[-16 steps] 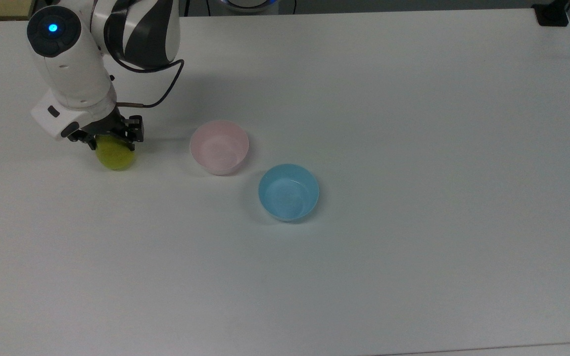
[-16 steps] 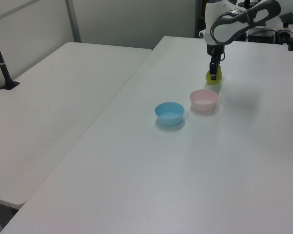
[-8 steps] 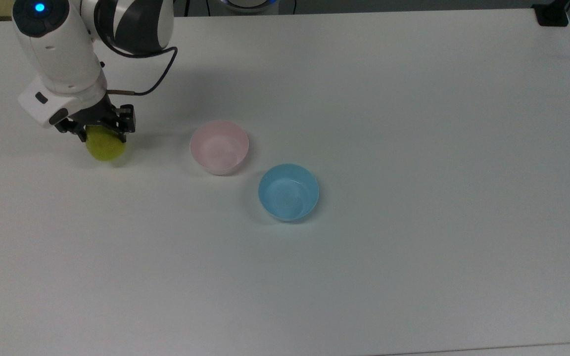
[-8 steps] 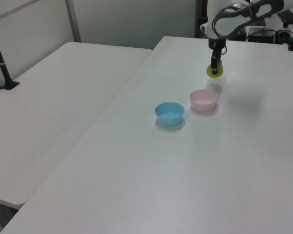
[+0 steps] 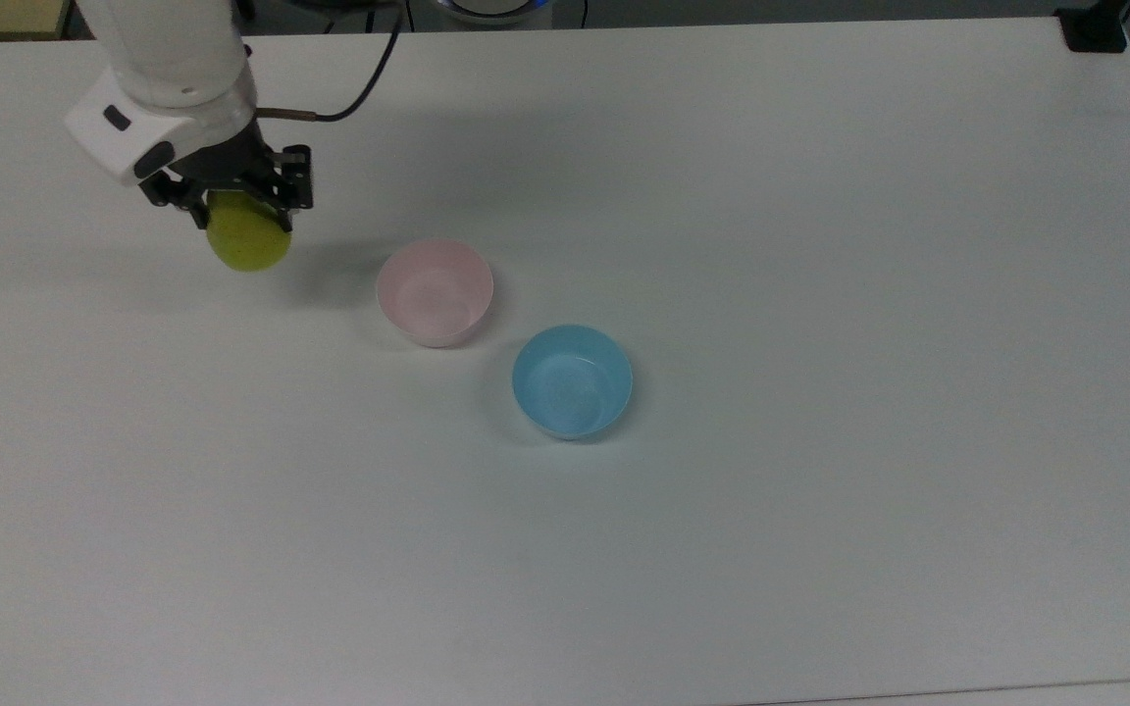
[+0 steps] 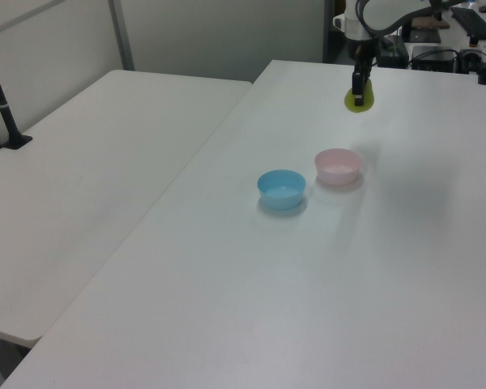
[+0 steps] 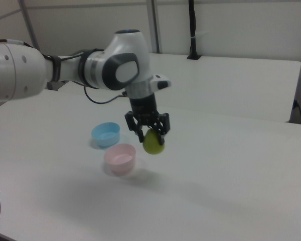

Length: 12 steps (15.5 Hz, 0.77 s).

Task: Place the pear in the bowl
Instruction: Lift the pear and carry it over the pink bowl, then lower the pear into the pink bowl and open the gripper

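The yellow-green pear [image 5: 249, 243] [image 6: 359, 99] [image 7: 153, 142] hangs in the air, held from above by my gripper [image 5: 236, 211] [image 6: 358, 85] [image 7: 150, 131], which is shut on its upper part. The pale pink bowl [image 5: 435, 291] [image 6: 338, 165] [image 7: 120, 157] sits on the white table [image 5: 820, 294]. In the top view the pear is to the left of the bowl and a little farther back. In the right view the pear hangs just right of the bowl and well above the tabletop. The bowl has nothing in it.
A light blue bowl [image 5: 572, 380] [image 6: 281, 188] [image 7: 106, 134] stands close beside the pink one, toward the top view's lower right. A second white table [image 6: 81, 162] lies at the left view's left. A dark clamp post [image 5: 1095, 27] sits at the table's far right corner.
My gripper has risen with the pear and shifted toward the top view's right, closer to the pink bowl. One second ago the pear was down at the tabletop.
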Available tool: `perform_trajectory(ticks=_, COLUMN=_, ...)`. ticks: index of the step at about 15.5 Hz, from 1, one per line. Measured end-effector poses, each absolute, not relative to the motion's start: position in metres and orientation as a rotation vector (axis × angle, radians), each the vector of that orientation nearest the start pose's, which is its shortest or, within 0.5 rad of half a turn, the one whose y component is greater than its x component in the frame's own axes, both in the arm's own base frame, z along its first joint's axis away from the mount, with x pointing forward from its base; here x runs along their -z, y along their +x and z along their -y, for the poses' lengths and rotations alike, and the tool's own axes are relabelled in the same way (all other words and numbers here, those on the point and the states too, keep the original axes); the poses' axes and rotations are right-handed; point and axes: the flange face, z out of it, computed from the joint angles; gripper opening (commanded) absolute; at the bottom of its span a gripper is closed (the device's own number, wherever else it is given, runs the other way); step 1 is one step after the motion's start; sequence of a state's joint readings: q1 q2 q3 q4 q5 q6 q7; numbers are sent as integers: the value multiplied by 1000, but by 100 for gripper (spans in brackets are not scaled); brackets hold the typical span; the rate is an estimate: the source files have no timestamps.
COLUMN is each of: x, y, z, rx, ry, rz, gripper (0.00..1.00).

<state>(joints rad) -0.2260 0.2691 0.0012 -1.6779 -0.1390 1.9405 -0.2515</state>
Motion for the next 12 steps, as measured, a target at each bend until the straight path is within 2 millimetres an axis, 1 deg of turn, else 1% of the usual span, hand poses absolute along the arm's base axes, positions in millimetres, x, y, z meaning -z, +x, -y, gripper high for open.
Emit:
perform_trajectory(ticks=3, x=-450, y=628, z=99, rx=-38, ry=-3268, rz=75, gripper=38)
perform_trajectory(ticks=6, x=-447, y=632, z=54, rx=-30, ry=-3269, rz=36, gripper=38)
perform_trajectory(ticks=9, x=-442, y=633, z=19, rx=-36, ry=-3268, rz=28, gripper=38)
perform_trajectory(ticks=12, x=-429, y=629, z=-4, rx=-71, ry=-3266, rz=44, gripper=38)
